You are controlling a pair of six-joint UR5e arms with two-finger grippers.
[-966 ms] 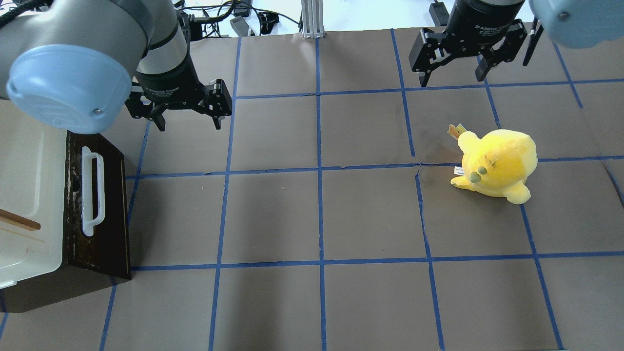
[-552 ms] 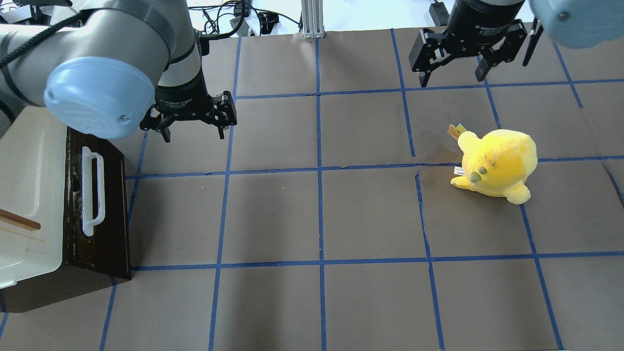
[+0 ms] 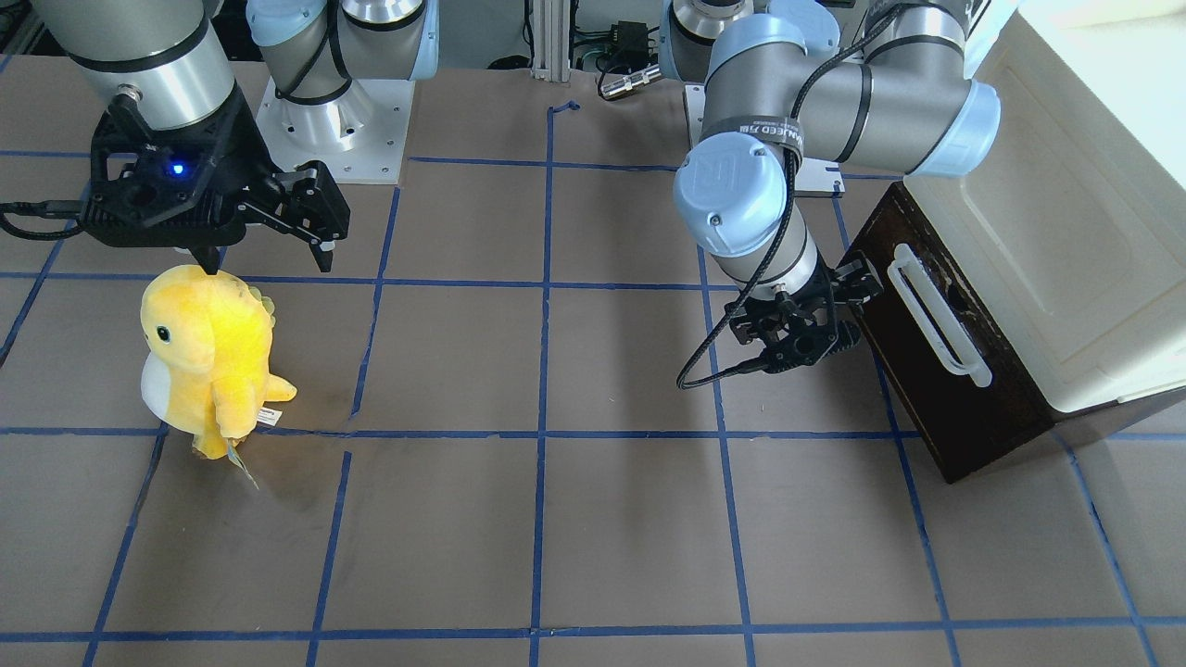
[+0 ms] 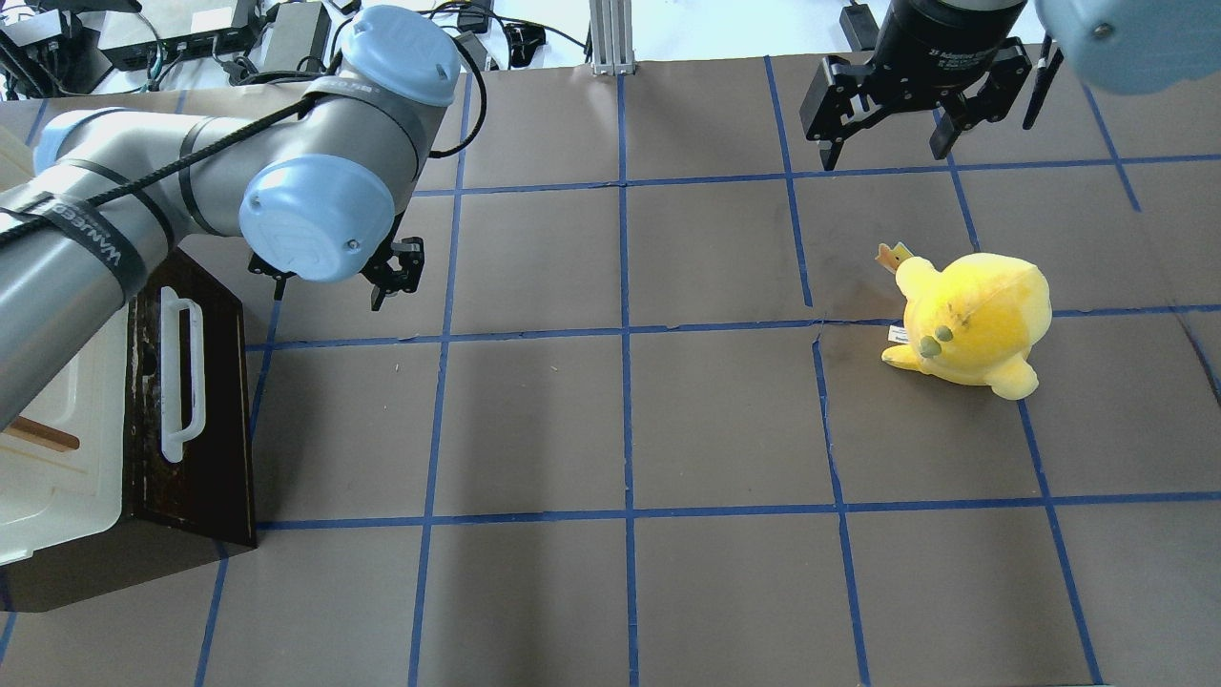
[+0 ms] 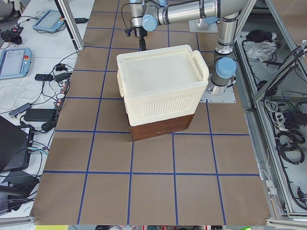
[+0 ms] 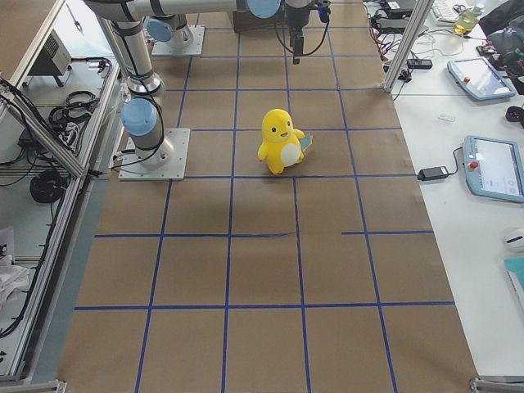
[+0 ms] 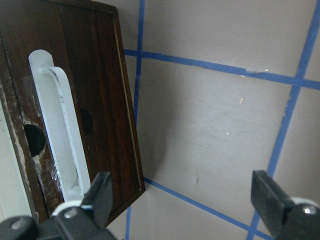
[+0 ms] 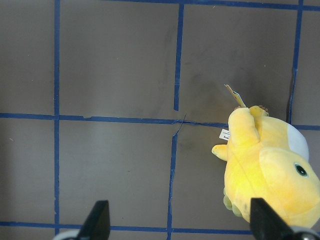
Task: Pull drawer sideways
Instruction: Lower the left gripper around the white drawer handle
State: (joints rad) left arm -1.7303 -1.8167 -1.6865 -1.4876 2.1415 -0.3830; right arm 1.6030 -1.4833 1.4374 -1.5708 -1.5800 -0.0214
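The drawer (image 4: 215, 420) has a dark brown front and a long white bar handle (image 4: 181, 377). It sits at the foot of a cream cabinet (image 4: 57, 382) at the table's left, and no inner box shows. It also shows in the front view (image 3: 927, 389) and the left wrist view (image 7: 95, 75). My left gripper (image 3: 815, 324) is open and empty, well above the table beside the drawer front's far end, apart from the handle (image 7: 60, 135). In the overhead view the wrist mostly hides the left gripper (image 4: 329, 291). My right gripper (image 4: 882, 153) is open and empty at the far right.
A yellow plush toy (image 4: 973, 324) stands on the right half of the table, just in front of my right gripper (image 3: 269, 259). It also shows in the right wrist view (image 8: 270, 175). Blue tape lines grid the brown table. Cables lie beyond the far edge.
My left arm has swung its wrist over and brought the open gripper down and closer to the drawer front. The right arm, drawer and plush have not moved.
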